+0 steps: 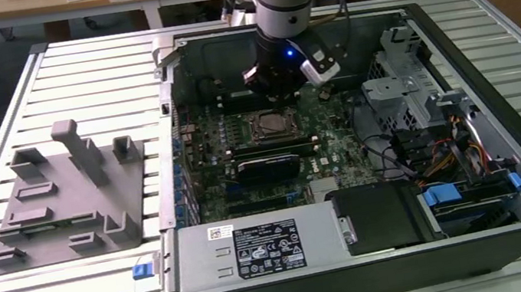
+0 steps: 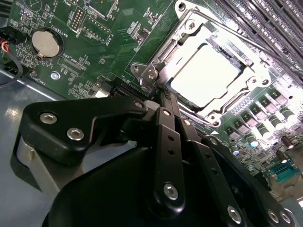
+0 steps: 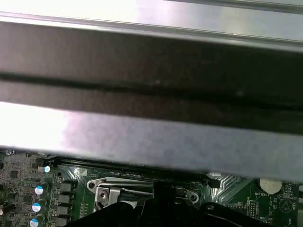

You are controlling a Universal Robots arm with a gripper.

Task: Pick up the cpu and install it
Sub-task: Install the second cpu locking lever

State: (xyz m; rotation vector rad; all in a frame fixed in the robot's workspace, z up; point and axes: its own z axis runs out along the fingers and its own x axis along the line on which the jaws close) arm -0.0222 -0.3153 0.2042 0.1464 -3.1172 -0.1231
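We see the arm reaching down into the open computer case (image 1: pixel 498 79), which lies on its side on the slatted metal table (image 1: pixel 74 73). The tool (image 1: pixel 281 96) hangs just over the motherboard (image 1: pixel 343 141), at the far edge of the processor socket (image 1: pixel 266 126). In the second wrist view the tool (image 2: pixel 160 94) comes to a narrow point with its black fingers (image 2: pixel 163 109) drawn together, and nothing is visible between them; the tip sits at the socket's metal frame (image 2: pixel 149 71), apparently touching it, though we cannot be sure of contact from this angle.

The cpu (image 2: pixel 206 75) lies flat in the socket, its pale silver top facing up and glaring under the light, with the frame around it. A round coin battery (image 2: pixel 46 43) sits on the board well apart from the socket.

In the first wrist view the case wall (image 3: pixel 151 61) crosses the picture, with the socket's frame (image 3: pixel 106 189) and a row of capacitors (image 3: pixel 38 198) beneath it.

In the exterior view a grey plastic tray with upright pegs (image 1: pixel 67 198) rests on the table at the exterior view's left, beside the case.
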